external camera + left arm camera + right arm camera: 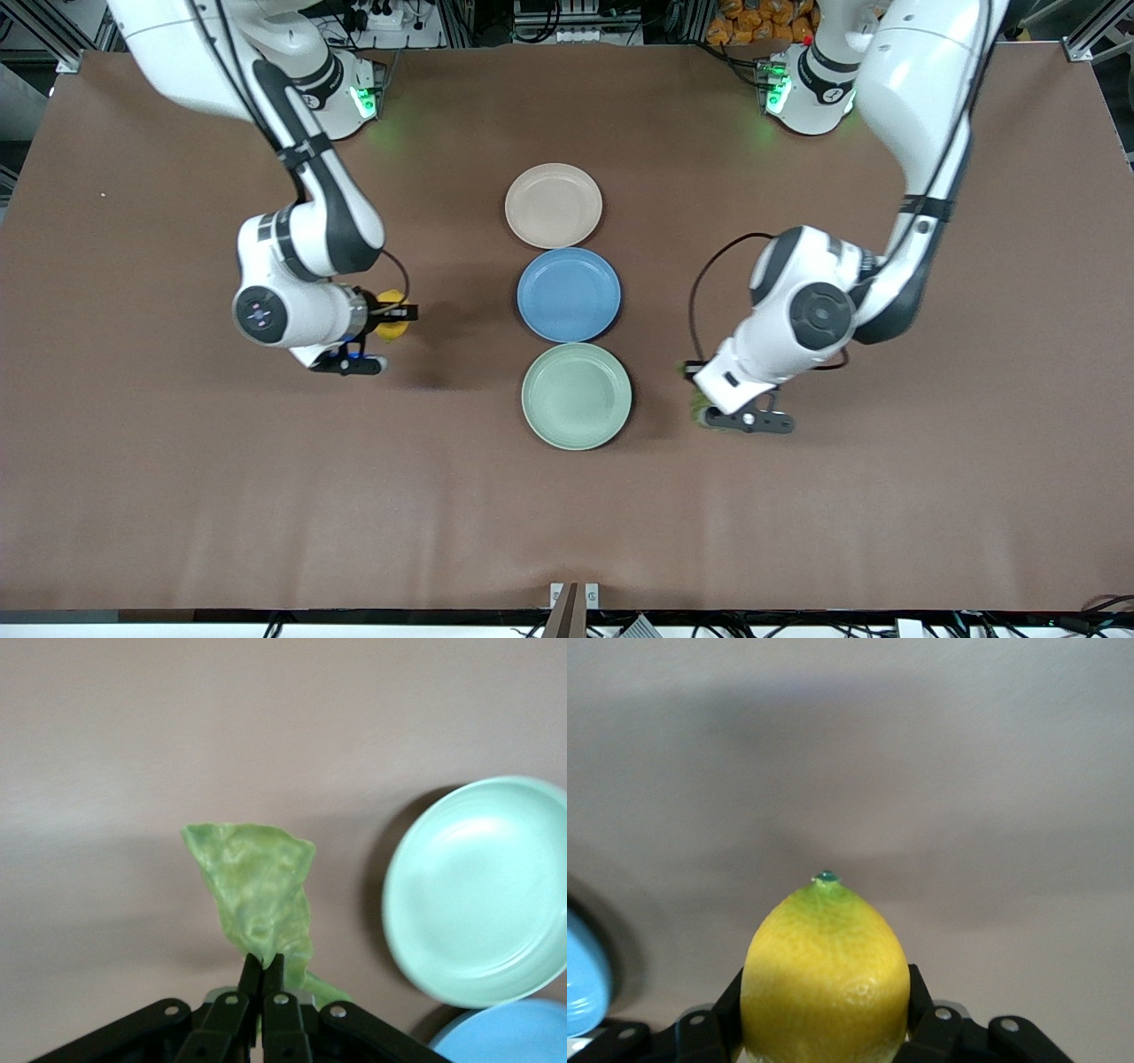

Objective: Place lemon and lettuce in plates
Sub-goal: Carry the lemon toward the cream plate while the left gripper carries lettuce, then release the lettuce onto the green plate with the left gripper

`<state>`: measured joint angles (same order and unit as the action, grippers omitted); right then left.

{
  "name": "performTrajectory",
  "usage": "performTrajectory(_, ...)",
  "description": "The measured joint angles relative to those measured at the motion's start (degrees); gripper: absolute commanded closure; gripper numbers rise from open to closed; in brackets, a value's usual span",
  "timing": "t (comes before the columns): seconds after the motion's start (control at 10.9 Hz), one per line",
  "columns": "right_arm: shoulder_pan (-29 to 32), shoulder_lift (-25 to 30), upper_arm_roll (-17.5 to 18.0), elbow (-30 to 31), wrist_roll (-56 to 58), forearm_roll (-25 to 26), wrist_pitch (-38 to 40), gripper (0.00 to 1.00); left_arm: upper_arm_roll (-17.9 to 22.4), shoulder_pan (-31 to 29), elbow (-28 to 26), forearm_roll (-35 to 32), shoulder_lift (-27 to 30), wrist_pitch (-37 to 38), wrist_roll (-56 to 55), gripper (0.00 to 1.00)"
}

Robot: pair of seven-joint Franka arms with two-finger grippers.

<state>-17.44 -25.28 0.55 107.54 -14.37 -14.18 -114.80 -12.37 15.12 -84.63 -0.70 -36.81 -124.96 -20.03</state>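
My right gripper (396, 321) is shut on the yellow lemon (392, 328) and holds it over the bare table, toward the right arm's end from the blue plate. In the right wrist view the lemon (826, 979) fills the space between the black fingers (919, 992). My left gripper (702, 400) is shut on the green lettuce (700, 412), beside the mint green plate (577, 396) toward the left arm's end. In the left wrist view the lettuce (261, 895) hangs from the closed fingertips (252, 970), with the mint plate (483, 895) close by. The beige-pink plate (554, 206) lies farthest from the front camera and holds nothing.
A blue plate (569, 294) lies between the beige-pink and mint plates, in one row down the table's middle; its edge shows in both wrist views (509, 1036) (580, 979). The brown table (177, 496) spreads wide around the row.
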Motion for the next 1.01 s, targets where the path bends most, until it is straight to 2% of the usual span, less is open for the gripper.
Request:
performTrajectory(0.28, -5.15, 2.47, 0.09, 1.44, -5.53, -4.98, 0.29, 0.92, -0.08, 5.51, 0.10, 1.85, -2.85, -11.41, -11.66, 1.00)
performTrajectory(0.55, -8.22, 6.20, 0.10, 6.97, -5.63, -8.89, -2.31, 0.93, -0.05, 9.92, 0.13, 3.05, -5.89, -22.12, -23.79, 1.00)
performTrajectory(0.64, -10.36, 7.73, 0.12, 9.97, -6.87, -10.33, -5.31, 0.93, -0.04, 10.86, 0.14, 3.10, -7.03, -24.91, -27.46, 0.89)
performTrajectory(0.74, -13.22, 8.69, 0.16, 12.31, -9.97, -10.79, -8.58, 0.93, -0.03, 11.52, 0.15, 3.12, -8.03, -26.43, -30.50, 0.73)
performTrajectory(0.92, -20.80, 9.04, 0.26, 14.48, -19.62, -11.06, -14.07, 0.93, -0.01, 12.41, 0.16, 3.13, -9.31, -27.45, -32.85, 0.50)
performTrajectory(1.01, -23.23, 9.04, 0.29, 14.69, -22.63, -11.10, -14.95, 0.93, -0.01, 12.74, 0.08, 3.13, -9.56, -27.45, -33.02, 0.14)
